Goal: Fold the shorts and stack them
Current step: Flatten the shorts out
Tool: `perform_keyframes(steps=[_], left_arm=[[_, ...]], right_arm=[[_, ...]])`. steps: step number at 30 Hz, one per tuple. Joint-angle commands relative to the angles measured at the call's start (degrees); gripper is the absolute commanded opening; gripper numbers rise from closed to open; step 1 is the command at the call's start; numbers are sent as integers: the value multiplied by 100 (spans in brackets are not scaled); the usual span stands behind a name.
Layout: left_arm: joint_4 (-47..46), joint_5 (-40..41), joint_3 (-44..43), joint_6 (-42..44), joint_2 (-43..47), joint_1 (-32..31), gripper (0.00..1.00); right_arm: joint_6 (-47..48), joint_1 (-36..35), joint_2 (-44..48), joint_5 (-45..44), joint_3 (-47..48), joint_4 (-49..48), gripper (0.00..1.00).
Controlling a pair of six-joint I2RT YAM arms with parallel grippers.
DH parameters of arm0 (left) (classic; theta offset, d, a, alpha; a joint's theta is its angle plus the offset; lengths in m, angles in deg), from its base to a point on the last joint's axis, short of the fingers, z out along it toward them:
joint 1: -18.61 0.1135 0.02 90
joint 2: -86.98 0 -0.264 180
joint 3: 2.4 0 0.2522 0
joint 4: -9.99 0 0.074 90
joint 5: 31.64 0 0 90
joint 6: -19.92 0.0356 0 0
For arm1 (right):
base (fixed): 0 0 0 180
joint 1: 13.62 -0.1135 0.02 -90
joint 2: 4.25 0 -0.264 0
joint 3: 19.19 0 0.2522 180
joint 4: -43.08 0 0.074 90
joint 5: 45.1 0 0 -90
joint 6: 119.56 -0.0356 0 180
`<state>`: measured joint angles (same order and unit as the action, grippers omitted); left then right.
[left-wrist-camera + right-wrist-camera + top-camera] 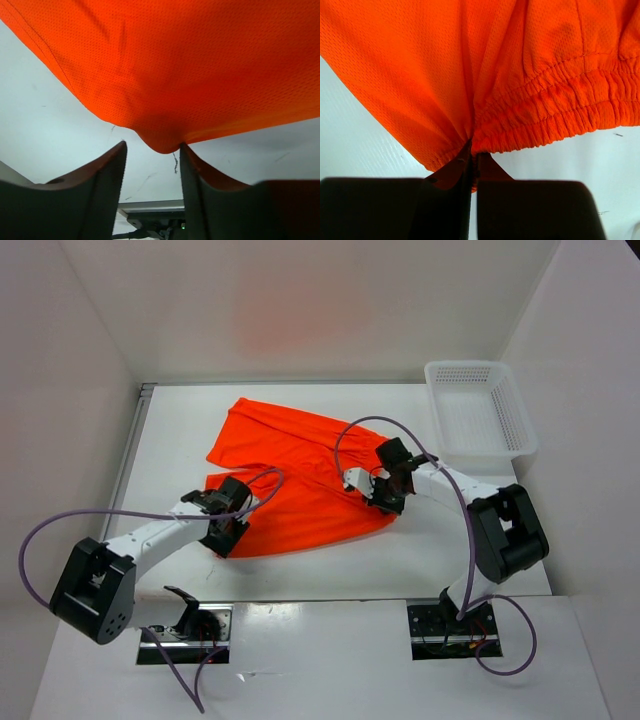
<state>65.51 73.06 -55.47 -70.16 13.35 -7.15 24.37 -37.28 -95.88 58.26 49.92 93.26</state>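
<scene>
The bright orange-red shorts (300, 465) lie spread across the middle of the white table, partly doubled over. My left gripper (228, 538) is at their near left corner. In the left wrist view its jaws stand apart (152, 150), and a hanging corner of the shorts (175, 65) dips between the fingertips and touches the right finger (192, 165). My right gripper (388, 498) is at the shorts' right edge. In the right wrist view it (472, 160) is shut on the gathered waistband (560, 120), and the cloth bunches at the pinch.
A white perforated plastic basket (478, 365) stands at the back right of the table. White walls close in the left, back and right. Purple cables loop from both arms over the table. The arm bases sit at the near edge.
</scene>
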Motion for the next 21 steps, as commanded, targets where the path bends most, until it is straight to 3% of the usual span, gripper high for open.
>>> perform_keyframes(steps=[1,5,7,12,21], left_arm=[[166,-371,-243,8,182,-17,56],[-176,-801,-770,8,235,605,60],[-535,-977,-1034,8,156,1290,60],[-687,-1285,-1466,8,-897,2662,47],[-1222,-1250,-1518,8,-1663,2163,45]], right_arm=[[231,-51,216,-220,-235,242,0],[355,-51,216,-422,-376,242,0],[355,-51,216,-422,-438,242,0],[355,-51,216,-422,-438,242,0],[355,-51,216,-422,-438,128,0]])
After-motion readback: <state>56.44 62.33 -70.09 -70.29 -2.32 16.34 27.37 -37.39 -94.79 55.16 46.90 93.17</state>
